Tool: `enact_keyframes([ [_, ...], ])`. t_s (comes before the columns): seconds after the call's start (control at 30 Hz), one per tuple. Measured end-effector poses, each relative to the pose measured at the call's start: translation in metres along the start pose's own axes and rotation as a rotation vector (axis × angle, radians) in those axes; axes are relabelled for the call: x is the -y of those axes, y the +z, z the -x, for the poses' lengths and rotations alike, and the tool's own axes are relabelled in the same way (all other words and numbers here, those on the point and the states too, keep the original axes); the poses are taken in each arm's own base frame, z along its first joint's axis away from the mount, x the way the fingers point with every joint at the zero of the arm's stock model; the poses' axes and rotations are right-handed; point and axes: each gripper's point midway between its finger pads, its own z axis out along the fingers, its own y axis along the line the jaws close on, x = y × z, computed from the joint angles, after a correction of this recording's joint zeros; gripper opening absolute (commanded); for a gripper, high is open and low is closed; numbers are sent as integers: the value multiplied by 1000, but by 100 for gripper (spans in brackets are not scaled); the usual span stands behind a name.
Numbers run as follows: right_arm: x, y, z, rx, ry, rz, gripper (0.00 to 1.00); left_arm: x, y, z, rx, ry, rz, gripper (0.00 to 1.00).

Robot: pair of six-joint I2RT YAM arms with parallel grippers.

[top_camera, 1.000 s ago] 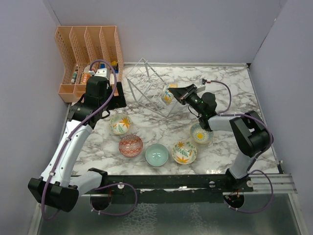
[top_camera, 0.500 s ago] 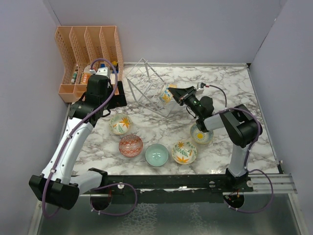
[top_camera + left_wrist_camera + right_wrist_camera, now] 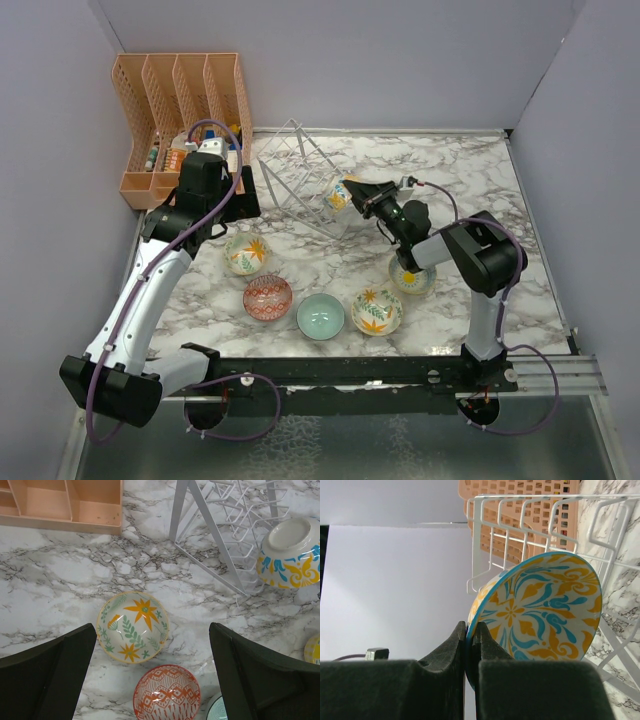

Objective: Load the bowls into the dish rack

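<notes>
Blue-and-yellow bowl (image 3: 540, 605) now nearer the dish rack (image 3: 295, 170), on edge in right pincer (image 3: 471, 630).

Top overhead, far; left wrist downward; right wrist sideways, close; shared: dish rack (image 3: 305, 180).

No readable txt, labels, brands or nos. on anything in any view.

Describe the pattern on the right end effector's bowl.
The bowl has blue and orange scrolls on cream; right wrist view.
</notes>
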Motion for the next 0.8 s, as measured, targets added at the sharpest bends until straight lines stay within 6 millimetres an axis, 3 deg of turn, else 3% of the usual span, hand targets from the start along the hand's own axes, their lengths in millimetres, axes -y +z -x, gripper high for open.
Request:
enact_keyframes([
  [0.2,14,0,1,13,33,-44,25,0,1,-1,-3,5,1,99],
  [0.33,19,0,0,13,51,-65,33,1,2,-1,-6,15,-1,99],
  [0.43,24,0,-1,13,60,-80,33,1,2,-2,-6,21,-3,99],
  [0.53,30,-1,-1,14,72,-102,27,1,2,-1,-6,24,-3,99],
  [0.67,34,-1,-1,14,81,-117,2,1,2,-1,-6,26,-2,99],
  [0.8,38,-2,-2,9,82,-129,1,1,2,-1,-5,26,-1,99],
])
